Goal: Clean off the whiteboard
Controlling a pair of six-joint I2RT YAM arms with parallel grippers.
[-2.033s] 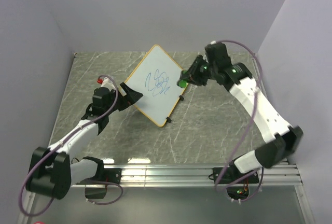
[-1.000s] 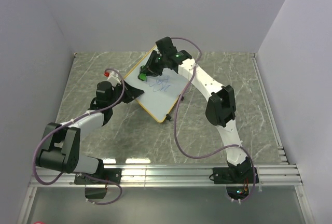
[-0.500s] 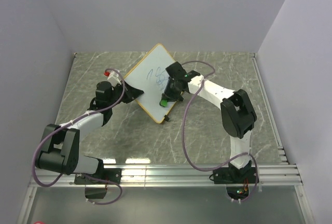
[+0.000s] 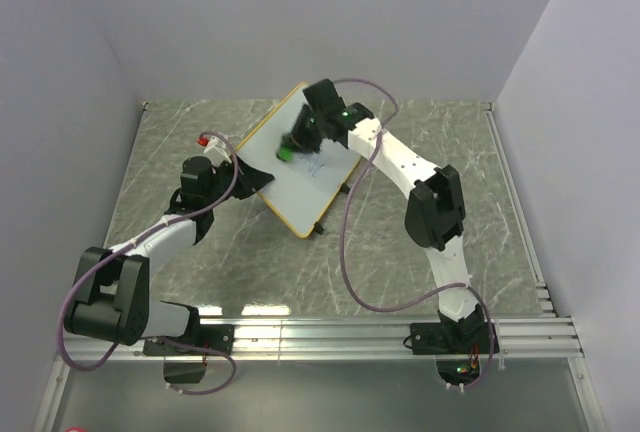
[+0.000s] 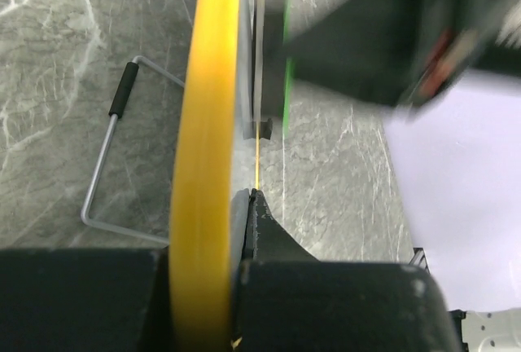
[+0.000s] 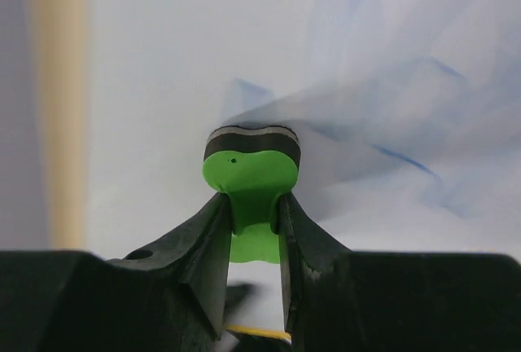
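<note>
The whiteboard (image 4: 300, 180) lies tilted like a diamond at mid table, with an orange-tan frame (image 5: 207, 124) and blue scribbles (image 6: 391, 116) on its face. My left gripper (image 4: 262, 178) is shut on the board's left edge; in the left wrist view the frame runs between the fingers (image 5: 262, 230). My right gripper (image 4: 290, 147) is shut on a small green eraser (image 6: 251, 174), whose dark felt pad presses on the board's upper left part.
A bent wire stand with a black grip (image 5: 122, 99) lies on the grey marble table (image 4: 420, 242) behind the board. Small black clips (image 4: 320, 229) stick out at the board's lower right edge. Purple walls close in the table on three sides.
The right gripper swept the eraser from the board's lower right back up to its upper left. Much of the blue scribble still stands as clear lines. The left gripper kept hold of the edge.
</note>
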